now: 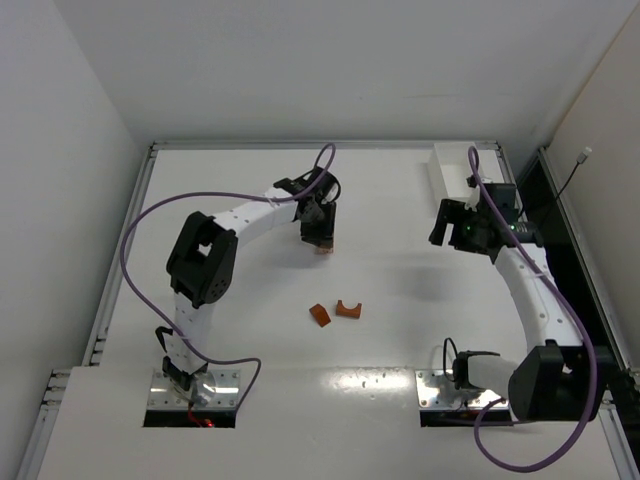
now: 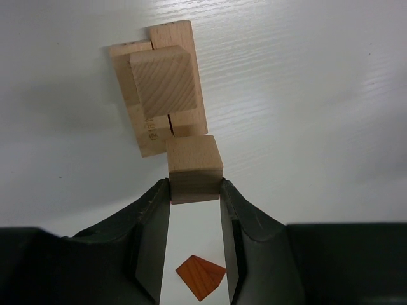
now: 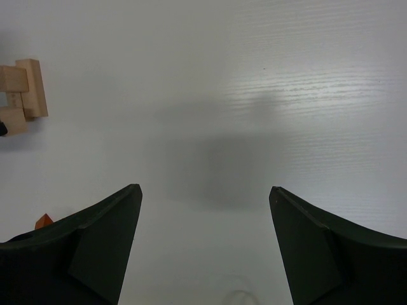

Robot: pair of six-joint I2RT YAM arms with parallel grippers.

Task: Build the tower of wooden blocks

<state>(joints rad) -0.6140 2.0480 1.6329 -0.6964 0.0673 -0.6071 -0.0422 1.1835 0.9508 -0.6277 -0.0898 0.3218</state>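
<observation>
**left end effector pinches a tan cube beside the started tower**

in the left wrist view the left end effector (image 2: 195, 190) has its two dark fingers (image 2: 152, 219) pressed against the sides of a tan cube (image 2: 194, 166), at the centre of the frame. just above it in the frame is the wood block tower (image 2: 162, 82): two pale bars side by side with another tan cube resting across them. whether the pinched cube touches the bars i cannot tell.

an orange wedge (image 2: 200, 275) lies on the white tabletop (image 2: 305, 95) at the bottom centre, between the fingers. in the top view the wedge (image 1: 320, 316) sits just beside an orange arch (image 1: 348, 309), near the centre and apart from the left end effector (image 1: 320, 238).

the right end effector (image 3: 205, 190) is spread wide over bare tabletop, pinching nothing. its view shows the tower (image 3: 19, 95) at the upper left edge. a white tray (image 1: 455, 170) sits at the upper right of the top view.
</observation>
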